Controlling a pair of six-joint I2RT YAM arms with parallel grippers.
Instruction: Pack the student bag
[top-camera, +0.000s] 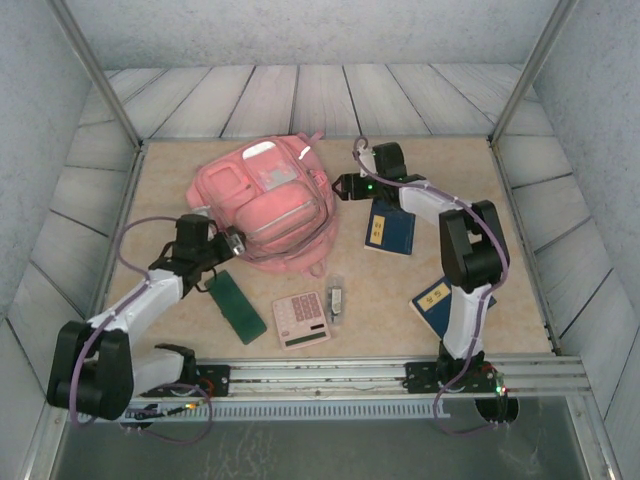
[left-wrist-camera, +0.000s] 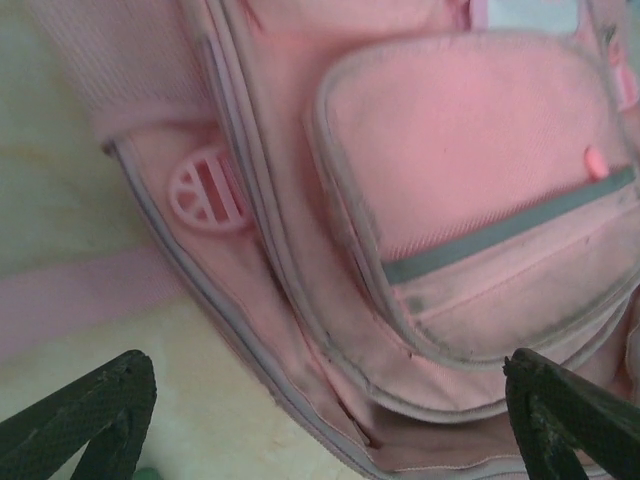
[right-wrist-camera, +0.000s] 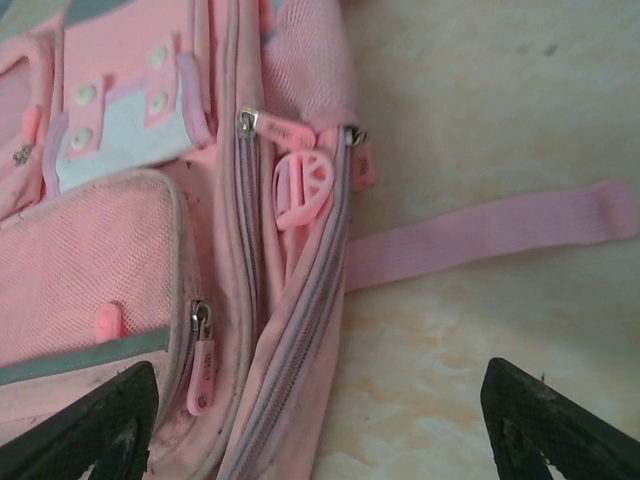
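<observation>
Student bag (top-camera: 268, 205): mid-table, lying flat, front pockets up, between both arms. Soft fabric, probably light; expect sag and sliding. Suggested hold: zipper pull (right-wrist-camera: 247, 123) or strap (right-wrist-camera: 490, 235). Left gripper (left-wrist-camera: 325, 365), right gripper (right-wrist-camera: 320, 368): jaws spread, nothing held.

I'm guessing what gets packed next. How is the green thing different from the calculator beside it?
The green thing is dark and plain; the calculator is pale pink with rows of buttons. The green thing is long and narrow; the calculator is nearly square. The green thing lies slanted; the calculator lies almost straight. Both lie flat on the table, in front of the student bag.
</observation>
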